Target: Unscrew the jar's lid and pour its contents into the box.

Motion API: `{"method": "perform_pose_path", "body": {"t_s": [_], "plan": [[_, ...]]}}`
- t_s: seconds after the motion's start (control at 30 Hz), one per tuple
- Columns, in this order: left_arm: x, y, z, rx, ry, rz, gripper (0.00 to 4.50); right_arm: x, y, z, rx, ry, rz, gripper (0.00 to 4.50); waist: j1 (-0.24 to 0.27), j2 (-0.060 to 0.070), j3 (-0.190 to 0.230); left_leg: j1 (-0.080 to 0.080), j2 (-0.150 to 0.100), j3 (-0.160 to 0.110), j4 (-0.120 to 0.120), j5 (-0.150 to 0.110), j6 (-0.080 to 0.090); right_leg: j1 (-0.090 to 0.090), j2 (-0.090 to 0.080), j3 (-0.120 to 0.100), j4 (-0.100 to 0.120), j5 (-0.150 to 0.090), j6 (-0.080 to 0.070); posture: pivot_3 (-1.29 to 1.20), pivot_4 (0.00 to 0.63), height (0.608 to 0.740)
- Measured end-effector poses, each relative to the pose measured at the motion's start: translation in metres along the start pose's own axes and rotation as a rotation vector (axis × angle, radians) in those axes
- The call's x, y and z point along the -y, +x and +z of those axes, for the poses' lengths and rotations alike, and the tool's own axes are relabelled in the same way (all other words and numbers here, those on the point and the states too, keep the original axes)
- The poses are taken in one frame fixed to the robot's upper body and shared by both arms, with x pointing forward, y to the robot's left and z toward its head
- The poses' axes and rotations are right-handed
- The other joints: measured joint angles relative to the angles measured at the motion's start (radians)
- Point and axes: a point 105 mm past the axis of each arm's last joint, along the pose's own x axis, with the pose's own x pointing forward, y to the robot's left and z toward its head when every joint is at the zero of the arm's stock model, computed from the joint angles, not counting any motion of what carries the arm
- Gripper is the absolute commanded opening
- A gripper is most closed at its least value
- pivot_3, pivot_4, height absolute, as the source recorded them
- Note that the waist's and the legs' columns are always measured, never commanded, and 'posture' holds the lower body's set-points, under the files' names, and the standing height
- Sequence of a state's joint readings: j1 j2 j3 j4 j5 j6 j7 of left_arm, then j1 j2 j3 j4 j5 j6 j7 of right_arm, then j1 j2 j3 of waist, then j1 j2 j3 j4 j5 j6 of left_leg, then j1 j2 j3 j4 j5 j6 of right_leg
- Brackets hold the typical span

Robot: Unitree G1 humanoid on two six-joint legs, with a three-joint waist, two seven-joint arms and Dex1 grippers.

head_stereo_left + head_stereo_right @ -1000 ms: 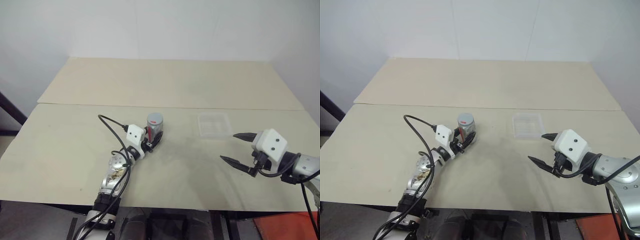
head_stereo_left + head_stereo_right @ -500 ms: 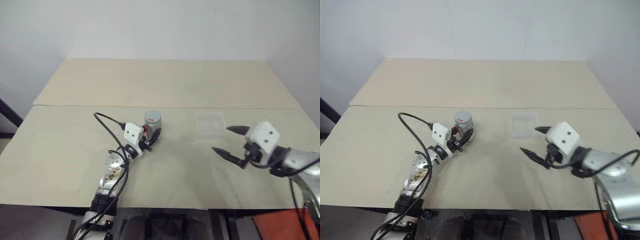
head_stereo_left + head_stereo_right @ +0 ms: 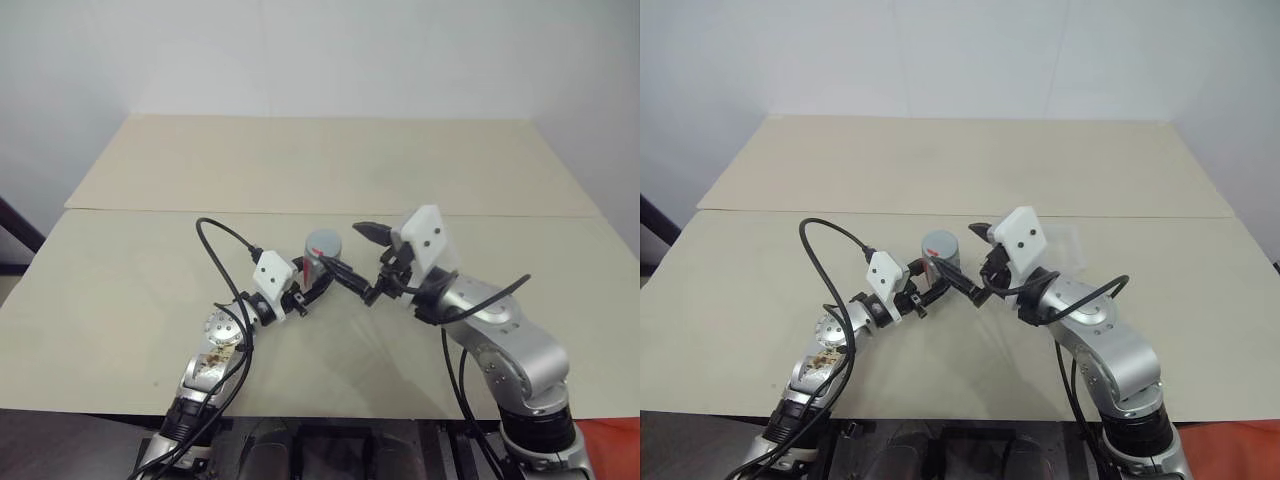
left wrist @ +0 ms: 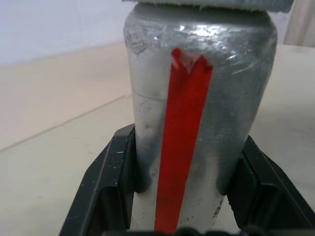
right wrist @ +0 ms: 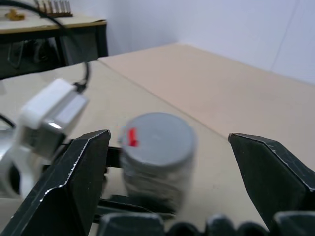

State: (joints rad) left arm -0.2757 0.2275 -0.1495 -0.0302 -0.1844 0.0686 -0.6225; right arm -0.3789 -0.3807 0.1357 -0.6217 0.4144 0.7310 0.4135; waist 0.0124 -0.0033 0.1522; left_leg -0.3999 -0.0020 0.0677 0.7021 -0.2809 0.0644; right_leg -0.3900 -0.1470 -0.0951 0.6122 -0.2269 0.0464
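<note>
jar (image 4: pixel 197 123), silvery, red strip, grey lid (image 5: pixel 156 137)

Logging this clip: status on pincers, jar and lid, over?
Left pincer shut on jar. Right pincer open, at the lid, not gripping. Lid on. Nothing in the way.

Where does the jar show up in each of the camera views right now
Left eye view: jar at centre, above the left gripper.
Right eye view: slightly left of centre.
Left wrist view: close up, between the fingers.
Right wrist view: low centre, lid on.
Shared landmark: its red strip.
</note>
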Motion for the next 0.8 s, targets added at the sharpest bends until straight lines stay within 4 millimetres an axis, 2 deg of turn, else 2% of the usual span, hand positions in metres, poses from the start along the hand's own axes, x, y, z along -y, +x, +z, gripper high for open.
{"method": "perform_pose_path", "body": {"t_s": [0.2,0.5,0.73,0.8], "plan": [[0.012,0.004,-0.001,0.002,-0.011,-0.064,2.12,-0.002,0.004,-0.004,-0.014,-0.018,-0.012,4.5,-0.002,0.0,0.0,0.0,0.0,0.0,0.0,0.0,0.0,0.0,0.0,0.0,0.0,0.0,0.0,0.0,0.15,0.74],[0.014,0.005,-0.001,0.004,-0.015,-0.071,2.12,-0.001,0.006,-0.004,0.002,0.008,-0.049,4.5,-0.002,0.0,0.0,0.0,0.0,0.0,0.0,0.0,0.0,0.0,0.0,0.0,0.0,0.0,0.0,0.0,0.15,0.74],[0.015,0.006,0.0,0.013,-0.022,-0.073,2.12,0.001,0.006,-0.011,-0.022,0.024,-0.056,4.5,-0.002,0.0,0.0,0.0,0.0,0.0,0.0,0.0,0.0,0.0,0.0,0.0,0.0,0.0,0.0,0.0,0.15,0.74],[0.015,0.005,0.0,0.012,-0.022,-0.074,2.12,0.001,0.006,-0.012,-0.025,0.027,-0.055,4.11,-0.002,0.0,0.0,0.0,0.0,0.0,0.0,0.0,0.0,0.0,0.0,0.0,0.0,0.0,0.0,0.0,0.15,0.74]]}}
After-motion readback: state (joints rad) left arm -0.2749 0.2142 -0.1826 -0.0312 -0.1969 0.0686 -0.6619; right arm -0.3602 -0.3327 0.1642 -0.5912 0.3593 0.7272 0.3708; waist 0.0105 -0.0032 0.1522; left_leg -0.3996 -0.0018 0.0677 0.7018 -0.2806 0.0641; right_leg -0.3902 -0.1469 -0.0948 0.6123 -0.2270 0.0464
